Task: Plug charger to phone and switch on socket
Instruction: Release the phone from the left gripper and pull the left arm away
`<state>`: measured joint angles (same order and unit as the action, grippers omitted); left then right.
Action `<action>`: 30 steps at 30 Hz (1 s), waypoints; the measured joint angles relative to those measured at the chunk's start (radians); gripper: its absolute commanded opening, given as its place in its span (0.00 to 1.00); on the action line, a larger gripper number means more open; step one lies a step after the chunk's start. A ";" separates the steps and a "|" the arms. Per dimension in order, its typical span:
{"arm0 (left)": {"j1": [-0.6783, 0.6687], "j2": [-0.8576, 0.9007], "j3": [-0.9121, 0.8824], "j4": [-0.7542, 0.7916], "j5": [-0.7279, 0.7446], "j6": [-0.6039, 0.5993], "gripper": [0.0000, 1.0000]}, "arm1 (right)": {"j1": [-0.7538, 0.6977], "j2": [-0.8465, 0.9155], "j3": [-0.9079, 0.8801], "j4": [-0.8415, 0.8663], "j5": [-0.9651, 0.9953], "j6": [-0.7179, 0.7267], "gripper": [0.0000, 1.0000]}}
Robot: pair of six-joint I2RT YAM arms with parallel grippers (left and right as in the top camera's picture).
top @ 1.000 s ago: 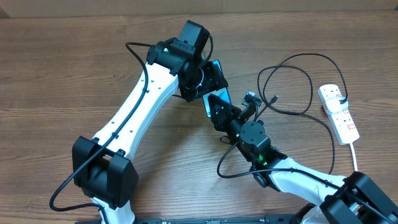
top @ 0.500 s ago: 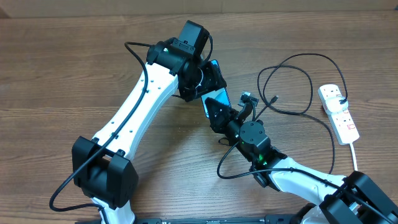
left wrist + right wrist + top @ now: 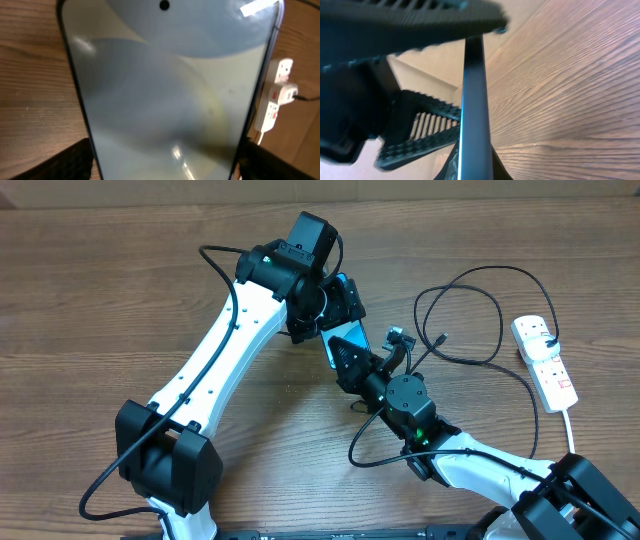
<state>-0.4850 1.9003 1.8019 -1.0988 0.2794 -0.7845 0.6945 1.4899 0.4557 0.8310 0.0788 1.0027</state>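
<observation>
Change: the right gripper [image 3: 345, 359] has shifted very slightly left.
Right gripper: at the phone's lower end, over the middle of the worktop [image 3: 120, 300]. Its wrist view shows the phone edge-on as a thin dark strip running down from one blurred dark finger. The gripper is clamped on the phone.
Phone: lifted off the worktop between the two arms, its blue-and-white screen filling the left wrist view.
Left gripper: opening to let go of the phone, one ribbed black finger at each lower corner of the screen in its wrist view.
Charger: black cable [image 3: 502, 328] lying in loose loops on the worktop to the right of the arms. Its small plug tip lies free, apart from the phone.
Socket: white power strip [image 3: 545, 360] near the right edge, beyond the loops, its thick white cord trailing toward the bottom edge.
</observation>
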 measured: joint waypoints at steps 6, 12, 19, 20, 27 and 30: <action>0.025 0.000 0.000 0.009 -0.033 0.001 1.00 | 0.001 0.000 0.000 -0.002 -0.074 -0.009 0.04; 0.155 0.000 0.006 0.007 0.035 0.020 1.00 | 0.001 0.000 0.000 -0.033 -0.190 0.007 0.04; 0.397 -0.002 0.035 -0.061 0.170 0.098 1.00 | 0.001 0.000 0.000 -0.054 -0.397 0.113 0.04; 0.438 -0.002 0.035 -0.087 0.183 0.112 1.00 | 0.001 0.000 0.000 -0.054 -0.444 0.148 0.04; 0.665 -0.044 0.037 -0.252 0.216 0.238 1.00 | 0.001 0.000 0.000 -0.048 -0.674 0.439 0.04; 0.733 -0.057 0.038 -0.312 0.220 0.292 1.00 | 0.001 0.000 0.000 -0.045 -0.728 0.611 0.04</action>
<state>0.2478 1.8435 1.8400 -1.4105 0.4995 -0.4923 0.6952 1.4899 0.4557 0.7856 -0.6495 1.6135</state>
